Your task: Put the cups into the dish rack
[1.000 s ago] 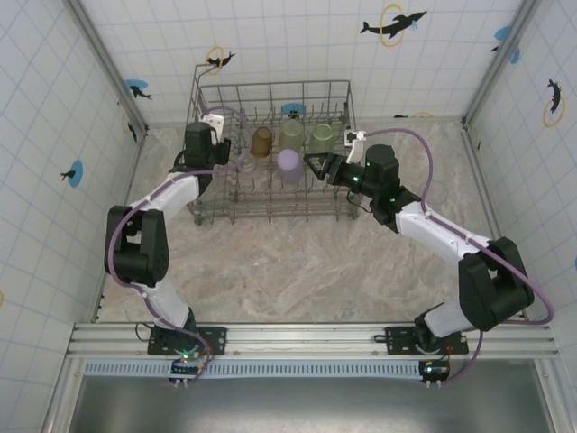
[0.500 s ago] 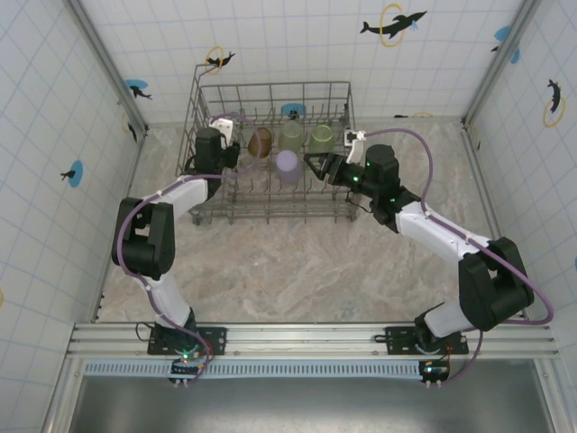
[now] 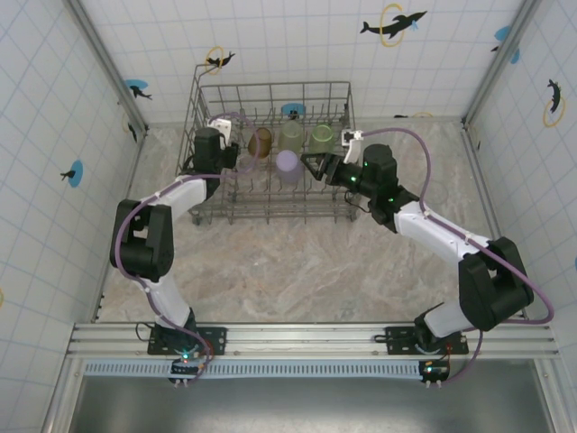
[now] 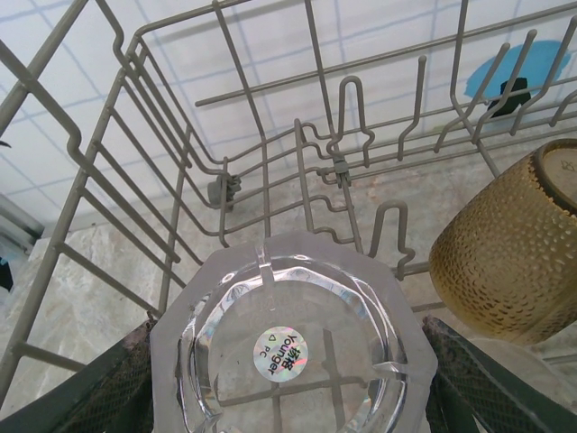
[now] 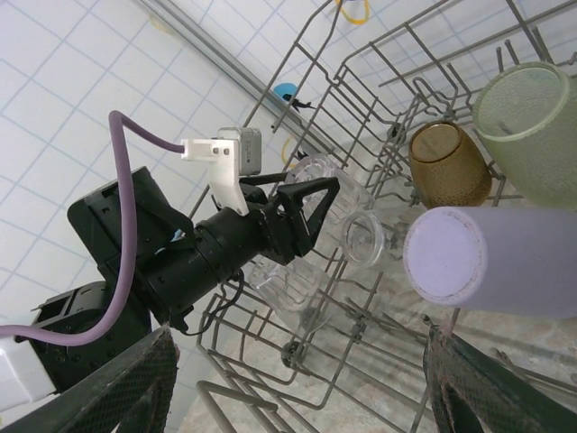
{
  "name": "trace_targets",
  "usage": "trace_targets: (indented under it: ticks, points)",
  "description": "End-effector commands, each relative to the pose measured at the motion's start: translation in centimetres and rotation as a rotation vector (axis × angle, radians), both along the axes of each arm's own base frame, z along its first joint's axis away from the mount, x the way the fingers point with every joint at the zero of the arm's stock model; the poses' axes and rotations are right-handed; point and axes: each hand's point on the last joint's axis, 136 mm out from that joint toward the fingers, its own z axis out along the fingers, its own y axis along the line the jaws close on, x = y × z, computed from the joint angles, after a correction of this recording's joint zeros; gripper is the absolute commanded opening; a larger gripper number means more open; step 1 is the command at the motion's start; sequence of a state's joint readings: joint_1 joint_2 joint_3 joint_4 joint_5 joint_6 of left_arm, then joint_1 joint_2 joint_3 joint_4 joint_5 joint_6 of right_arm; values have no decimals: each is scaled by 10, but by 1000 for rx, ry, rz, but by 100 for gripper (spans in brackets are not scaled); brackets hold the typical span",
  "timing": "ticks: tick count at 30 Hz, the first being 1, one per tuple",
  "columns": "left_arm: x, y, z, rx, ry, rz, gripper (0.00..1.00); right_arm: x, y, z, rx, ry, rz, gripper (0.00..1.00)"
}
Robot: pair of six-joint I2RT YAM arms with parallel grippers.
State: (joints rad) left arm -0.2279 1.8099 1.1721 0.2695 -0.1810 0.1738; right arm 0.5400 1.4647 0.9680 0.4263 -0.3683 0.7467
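The dish rack (image 3: pixel 270 212) stands at the back of the table, and both grippers reach into it. My left gripper (image 3: pixel 233 152) (image 4: pixel 288 365) is shut on a clear cup (image 4: pixel 287 347) (image 5: pixel 362 236) whose stickered base faces the wrist camera, low over the rack's tines and just left of the amber cup (image 4: pixel 509 253) (image 3: pixel 261 140). Two pale green cups (image 3: pixel 291 135) (image 3: pixel 322 135) stand in the back row. A lilac cup (image 3: pixel 288 162) (image 5: pixel 487 262) lies in the rack just beyond my right gripper (image 3: pixel 309 165) (image 5: pixel 297 397). That gripper is open with only rack wires between its fingers.
Another clear cup (image 5: pixel 290 281) lies tilted on the rack's wires below the left gripper. Upright tines (image 4: pixel 347 117) and tall grid sides (image 4: pixel 135 135) hem in both wrists. Tiled walls (image 3: pixel 54 108) enclose the marble tabletop (image 3: pixel 297 262).
My left wrist has barely moved inside the rack, still holding the clear cup beside the amber one. The right gripper has hardly moved and stays beside the lilac cup.
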Motion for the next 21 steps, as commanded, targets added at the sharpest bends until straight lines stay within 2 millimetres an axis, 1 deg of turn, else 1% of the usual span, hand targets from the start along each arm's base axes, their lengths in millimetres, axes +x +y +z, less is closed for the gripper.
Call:
trace_targets:
  ticks: [1, 3, 4, 9, 13, 17, 21]
  points:
    - [-21, 25, -29, 43, 137, 70, 34, 2, 9, 18, 4, -51, 15, 74]
    - [-22, 24, -16, 24, 110, 72, 18, 2, 10, 19, -1, -54, 15, 74]
    - [-21, 24, -7, 11, 92, 73, 13, 1, 11, 19, -5, -53, 16, 74]
    - [-21, 16, 36, -56, 17, 48, 7, 0, 12, 19, -30, -61, 18, 74]
    - [-25, 9, 63, -114, -10, 18, 6, -1, 13, 17, -71, -69, 25, 75]
    - [-29, 0, 81, -182, -12, -10, 4, 2, 15, 10, -122, -69, 36, 75]
    - [-31, -12, 94, -253, 0, -55, 2, 4, 23, 4, -150, -61, 69, 76]
